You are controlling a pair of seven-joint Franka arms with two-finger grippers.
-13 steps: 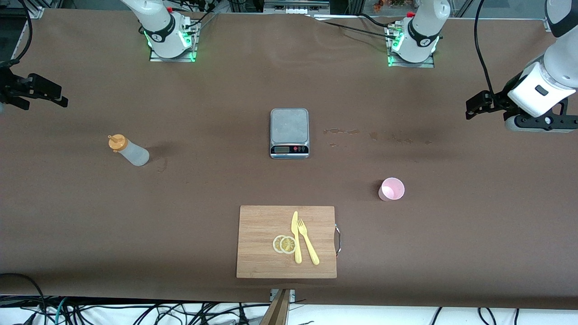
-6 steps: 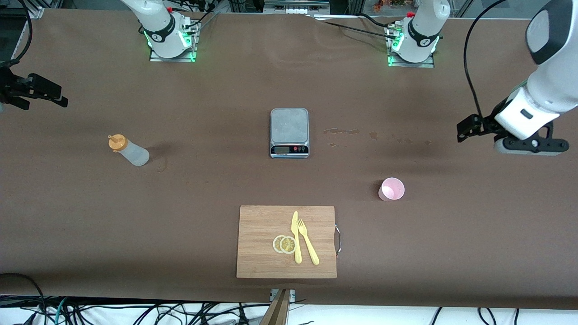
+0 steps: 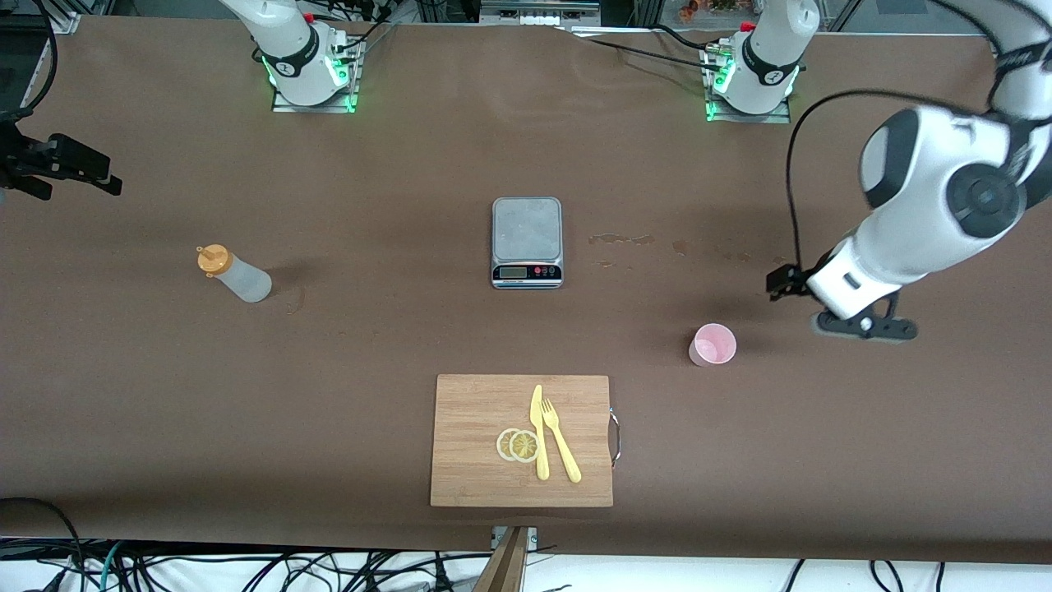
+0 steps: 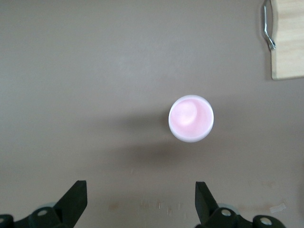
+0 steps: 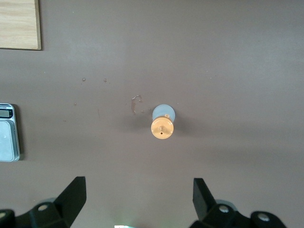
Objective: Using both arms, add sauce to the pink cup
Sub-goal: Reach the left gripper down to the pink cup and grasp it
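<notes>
The pink cup stands upright on the brown table, toward the left arm's end, nearer the front camera than the grey scale. Seen from the front camera, with the cup as the dial's centre, the left gripper hangs in the air at about two o'clock, close by; in the left wrist view its two fingers stand spread wide with nothing between them, and the cup sits off-centre ahead of the gap.

That offset looks like the main risk: if the gripper drops as it is aimed, one finger could clip the rim and tip or skate so light a tumbler. A hard squeeze could also pinch it out of the jaws.

The sauce stands toward the right arm's end, at about nine o'clock from the cup and well apart. The right gripper waits at the table's edge, fingers likewise apart and empty. The bottle is tall and narrow, so a sideways nudge could topple it.

The scale is at ten o'clock from the cup. The cutting board, with its knife, fork and lemon slices, lies at eight o'clock. Nothing stands between either gripper and its target; a few dried stains mark the table near the scale.
</notes>
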